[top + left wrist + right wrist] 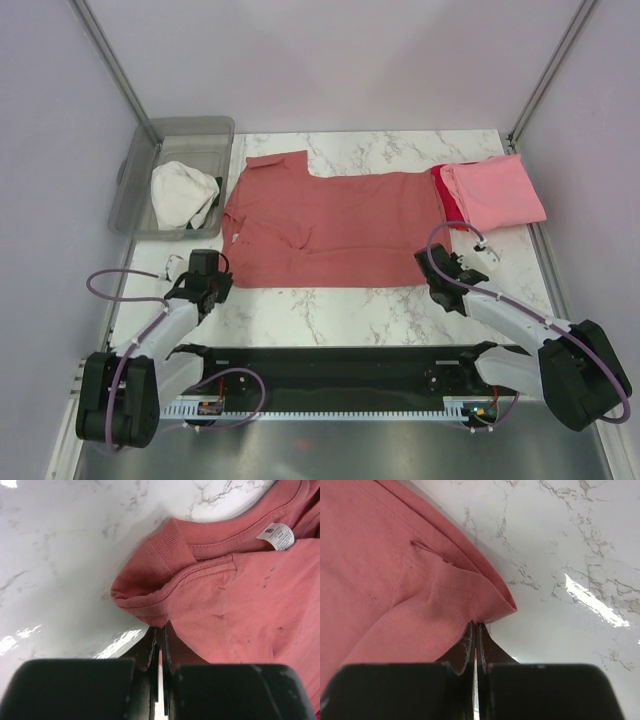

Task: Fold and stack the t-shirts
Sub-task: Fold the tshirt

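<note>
Shirts number three: salmon spread flat, pink atop red.

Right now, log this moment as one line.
left gripper: shut on salmon-red t-shirt, near collar-end corner | right gripper: shut on its near hem corner | stack: pink t-shirt folded over red t-shirt, far right

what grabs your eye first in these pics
A dusty salmon-red cloth t-shirt lies spread mid-table, the left gripper and right gripper each shut on a near corner. At the far right sits a folded light pink t-shirt atop a bright red t-shirt; at the far left, a clear grey plastic bin holds a white cloth.
</note>
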`<state>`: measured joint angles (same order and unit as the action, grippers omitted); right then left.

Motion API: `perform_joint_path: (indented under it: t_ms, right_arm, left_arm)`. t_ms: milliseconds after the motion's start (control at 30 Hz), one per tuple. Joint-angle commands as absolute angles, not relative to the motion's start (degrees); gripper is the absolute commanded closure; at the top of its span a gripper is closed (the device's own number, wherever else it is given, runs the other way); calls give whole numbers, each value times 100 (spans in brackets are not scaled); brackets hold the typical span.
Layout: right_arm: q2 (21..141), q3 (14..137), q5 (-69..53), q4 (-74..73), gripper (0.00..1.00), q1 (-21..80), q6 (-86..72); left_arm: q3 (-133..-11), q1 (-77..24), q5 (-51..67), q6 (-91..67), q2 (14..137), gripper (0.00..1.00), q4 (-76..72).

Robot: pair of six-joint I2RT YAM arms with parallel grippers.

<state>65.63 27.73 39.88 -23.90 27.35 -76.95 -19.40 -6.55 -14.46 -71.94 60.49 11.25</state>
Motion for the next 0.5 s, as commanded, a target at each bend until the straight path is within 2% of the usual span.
perform_joint_path:
  t_ms: [0,233,467]
  right_arm:
    - [6337,2777,3903,-2882,100,2716,-7848]
    - [6197,2918,3490,-3699,100,2725,-8042]
    - [5960,2690,3147,-4060,100,2725,-8182]
  left_arm:
    - [-1732,-624,-1538,-7418,5451,98,1765]
    - [-1503,-624,-1468,-7392,3966,98,2758]
    - [-1696,-624,-1442,-7400,3569,98,3523]
